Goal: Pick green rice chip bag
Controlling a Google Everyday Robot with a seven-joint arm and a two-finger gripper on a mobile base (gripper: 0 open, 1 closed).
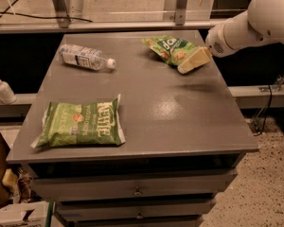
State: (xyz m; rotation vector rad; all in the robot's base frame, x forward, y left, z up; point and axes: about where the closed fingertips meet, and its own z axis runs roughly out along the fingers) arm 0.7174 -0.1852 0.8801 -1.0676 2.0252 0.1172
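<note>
Hovering far right over the grey metal table (180, 117), the beige gripper (193, 63) overlaps the small bright green rice chip bag (170, 47); its hold cannot be told. A clear plastic bottle (83, 57) far left and a flat green Kettle bag (78, 124) near left lie well apart.
</note>
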